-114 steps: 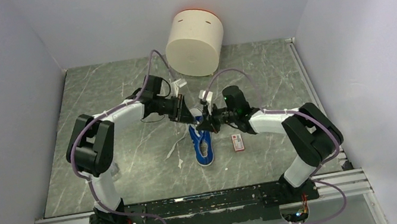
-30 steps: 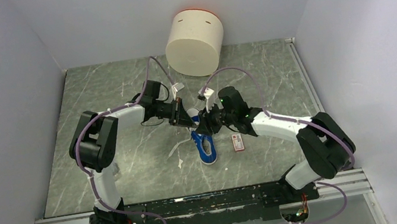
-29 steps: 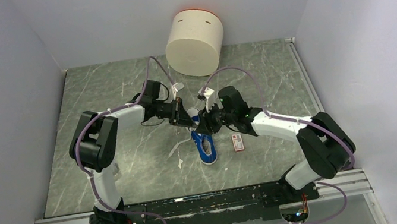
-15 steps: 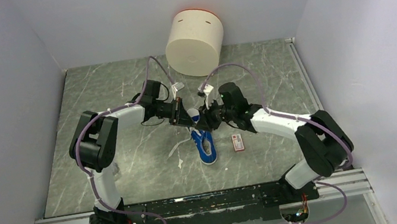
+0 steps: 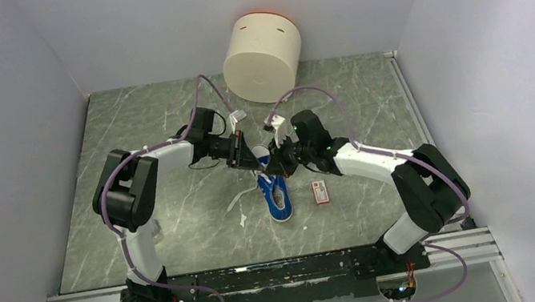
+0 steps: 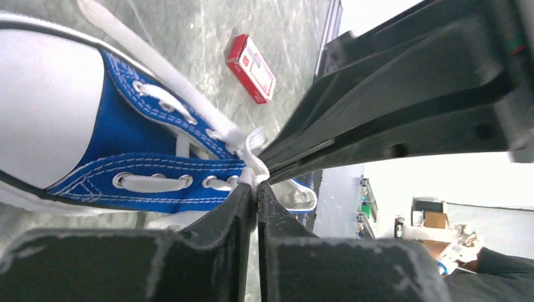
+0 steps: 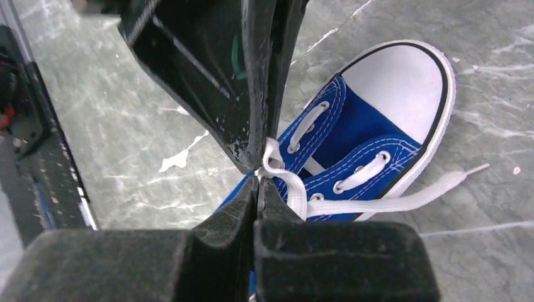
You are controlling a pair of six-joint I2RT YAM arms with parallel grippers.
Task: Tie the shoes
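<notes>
Sneaker lies mid-tabletop, toe pointing away from the arm bases; left jaws and right jaws meet tip to tip over its eyelets, each clamped on the white lace; an uneven pull could slip the lace free or drag the light shoe sideways.

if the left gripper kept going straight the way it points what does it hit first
Most likely the right gripper: its fingertips sit almost tip to tip with the left gripper, both shut on the white lace above the blue sneaker.
</notes>
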